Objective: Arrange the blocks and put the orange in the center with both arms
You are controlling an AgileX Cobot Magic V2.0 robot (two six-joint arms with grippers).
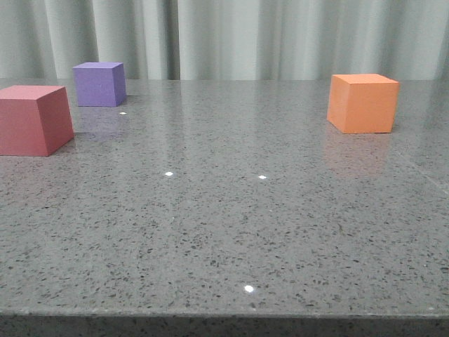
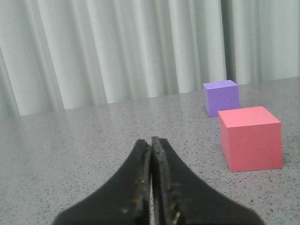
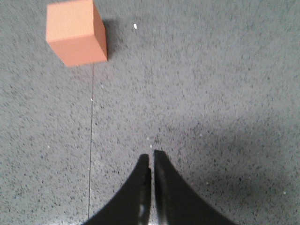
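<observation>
Three blocks stand apart on the grey stone table. The pinkish-red block is at the left edge, the purple block behind it, the orange block at the far right. No arm shows in the front view. In the left wrist view my left gripper is shut and empty, low over the table, with the red block and purple block ahead and to one side. My right gripper is shut and empty above bare stone, well short of the orange block.
A pale curtain hangs behind the table's far edge. The table's front edge runs across the bottom of the front view. A thin seam in the stone runs from the orange block toward the right gripper's side.
</observation>
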